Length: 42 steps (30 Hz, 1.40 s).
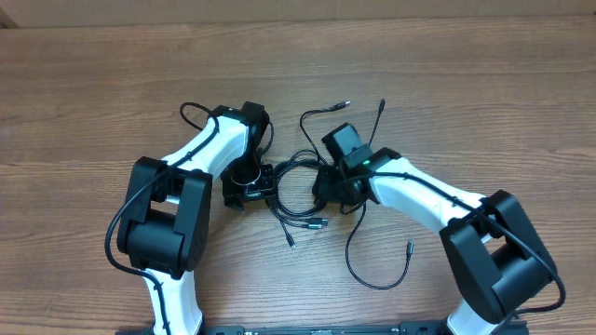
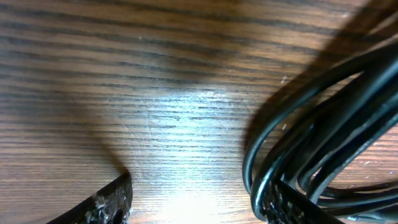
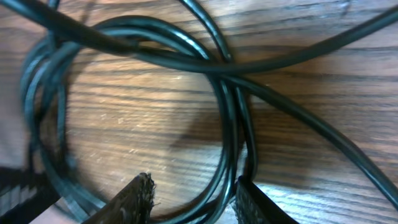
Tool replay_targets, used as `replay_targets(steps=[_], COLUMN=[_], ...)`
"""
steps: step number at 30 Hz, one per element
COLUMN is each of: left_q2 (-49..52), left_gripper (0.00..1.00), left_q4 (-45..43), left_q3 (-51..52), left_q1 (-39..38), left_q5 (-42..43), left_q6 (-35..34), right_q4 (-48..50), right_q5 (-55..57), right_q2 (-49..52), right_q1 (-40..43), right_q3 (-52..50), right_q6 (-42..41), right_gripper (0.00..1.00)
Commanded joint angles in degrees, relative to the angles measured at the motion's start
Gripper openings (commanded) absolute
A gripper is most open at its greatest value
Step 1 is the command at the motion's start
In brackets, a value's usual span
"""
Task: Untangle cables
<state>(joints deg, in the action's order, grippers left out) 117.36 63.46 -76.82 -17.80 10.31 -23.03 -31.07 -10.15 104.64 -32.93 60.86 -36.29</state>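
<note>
from overhead, the cables [image 1: 296,191] lie in a tangled knot of loops at the middle of the wooden table [image 1: 102,84]. the knot sits right between the left gripper [image 1: 261,183] and the right gripper [image 1: 326,189], which meet it from either side. loose ends trail off towards the far side and the near right.

in the left wrist view, the left gripper's jaws stand open. bare wood grain fills the wide gap between its fingertips [image 2: 109,202]. a bundle of strands curves past on the right, lying over the right-hand fingertip.

in the right wrist view, the right gripper's jaws are parted and not clamped. strands of a round loop run through the gap, close against the right-hand finger [image 3: 255,202], with wood showing beside the other finger. one strand crosses over the top of the loop.
</note>
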Motion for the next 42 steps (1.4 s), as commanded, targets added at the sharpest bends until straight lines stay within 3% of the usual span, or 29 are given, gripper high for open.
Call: replay_targets(steps=[1,6,12,18,24,28,32,36,39,42], left_q2=[1.46,1.46,1.46,1.46,1.46,1.46,1.46,1.46,1.44,1.46], left_gripper=[0.68,0.73,0.81,0.83,0.83,0.83,0.79,0.77,0.74,0.64], left_q4=[-2.27,-1.79,-0.07,-0.74,-0.26,3.65,7.72,11.67,13.35,12.68], left_q3=[1.29,1.29,1.29,1.29,0.83,-2.64,-9.35,-16.39,-19.41,-20.24], left_q1=[-0.13,-0.13,-0.09,0.83,3.52,6.36,8.90,9.88,9.70,8.70], left_q5=[2.14,-6.60,-18.60,-19.69,-19.34,-14.01,-1.38,9.73,13.09,13.73], left_q6=[4.24,4.09,-2.51,-3.19,-3.08,0.42,10.16,18.82,21.70,21.79], right_q4=[0.13,-1.25,-6.86,-16.83,-17.66,-17.07,-14.32,-16.06,-18.80,-20.17], right_q5=[10.16,10.88,10.34,12.31,13.09,12.98,5.20,-2.21,-5.14,-7.69], right_q2=[2.60,3.56,3.61,3.61,3.61,3.61,3.61,3.61,3.61,3.61], right_q1=[-2.03,-1.75,0.39,1.92,2.05,2.05,2.40,3.67,4.46,4.94], right_q3=[0.59,0.61,1.62,6.56,7.04,7.04,7.65,11.13,14.49,17.33], right_q6=[-4.70,-8.79,-10.19,-6.10,-3.67,-3.63,3.76,4.92,5.42,6.80], right_gripper=[0.42,0.40,0.40,0.42,0.47,0.50,0.52,0.52,0.52,0.51])
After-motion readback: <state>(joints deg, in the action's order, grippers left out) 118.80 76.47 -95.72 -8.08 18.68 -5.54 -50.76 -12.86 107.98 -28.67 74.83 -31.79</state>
